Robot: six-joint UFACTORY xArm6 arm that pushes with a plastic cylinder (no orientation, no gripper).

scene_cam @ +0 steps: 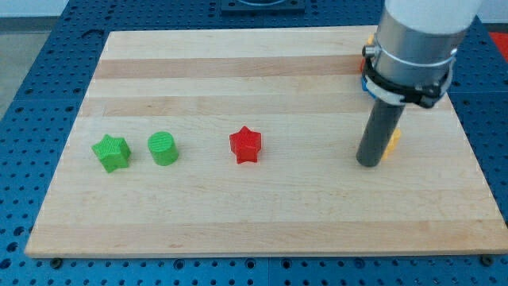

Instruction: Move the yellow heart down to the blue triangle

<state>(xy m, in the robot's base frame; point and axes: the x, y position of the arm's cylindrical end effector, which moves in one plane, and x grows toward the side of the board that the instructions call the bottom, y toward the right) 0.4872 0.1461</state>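
A pale wood board (262, 214) lies on a blue pegboard table (32, 119), seen from above at an angle. My tip (368, 162) rests on the board at the view's right, about mid-height; it's a plain dark rod w/ no jaws, so it grips nothing. A yellow block (391, 141) peeks out just right of the rod, touching or nearly touching the tip; most of it is hidden, so can't confirm the heart shape. Higher up, behind the grey arm housing (417, 40), slivers of blue (367, 83), red (366, 53) and orange (370, 37) blocks show at the housing's left edge; shapes can't be made out, so can't tell which is the blue triangle. Well apart, twd the view's left, sit three blocks in a rough row: green star (110, 152), green cylinder (163, 148) just beside it, then red star (245, 144) nearer the centre.
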